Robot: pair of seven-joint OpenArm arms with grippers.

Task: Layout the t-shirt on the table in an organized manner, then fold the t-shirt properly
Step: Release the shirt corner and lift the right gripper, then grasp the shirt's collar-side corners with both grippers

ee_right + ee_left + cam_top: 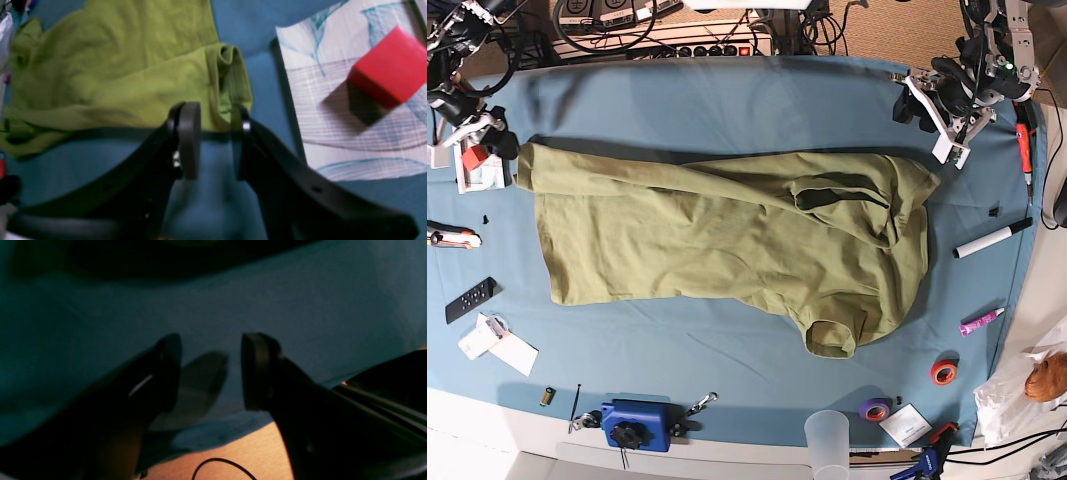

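The olive-green t-shirt [727,230] lies spread across the blue table [727,350], wrinkled, with one sleeve [832,338] pointing to the near edge and folds at its right end. My right gripper [495,140] is at the shirt's far left corner. In the right wrist view it [215,140] is open, with the shirt's rolled hem corner [228,83] right at the fingertips [190,133]. My left gripper [942,125] hovers just past the shirt's far right end. In the left wrist view it [210,370] is open and empty over bare cloth [233,306].
A red block [390,66] sits on a patterned card [333,116] beside the right gripper. A marker [992,238], a purple pen [980,321] and tape rolls [943,372] lie at the right. A plastic cup [830,435], a blue tool [637,423] and a remote [471,300] line the near and left edges.
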